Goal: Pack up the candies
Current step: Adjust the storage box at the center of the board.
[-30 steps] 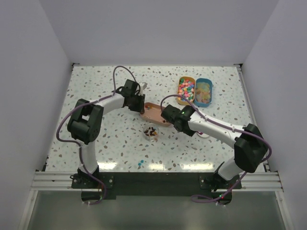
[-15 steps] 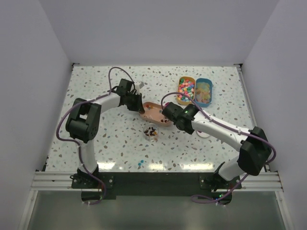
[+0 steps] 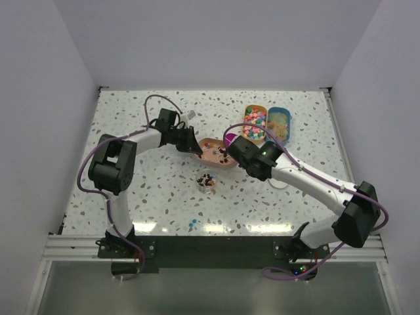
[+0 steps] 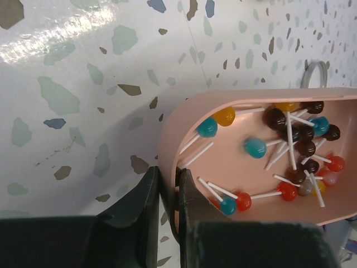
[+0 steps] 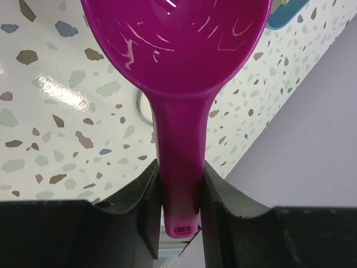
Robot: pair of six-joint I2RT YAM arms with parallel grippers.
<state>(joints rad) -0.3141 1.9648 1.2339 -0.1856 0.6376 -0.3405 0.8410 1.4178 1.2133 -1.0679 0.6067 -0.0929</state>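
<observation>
Pinches pink tray rim in left gripper, purple scoop handle in right gripper; risks tipping tray at worktop centre, spilling lollipops.

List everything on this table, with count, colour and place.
oblong pink plastic tray: one, pink, table centre
small lollipops on white sticks: many, brown, red, teal, orange, inside pink tray
small clear cup: one, dark mixed candies inside, near side of pink tray
oblong yellow tray: one, pastel candies inside, far right
oblong blue tray: one, tan candies inside, beside yellow tray
purple plastic scoop: one, in right gripper
tiny loose pieces: two, blue, near edge
left gripper: black, shut on pink tray's rim
right gripper: black, shut on scoop handle
</observation>
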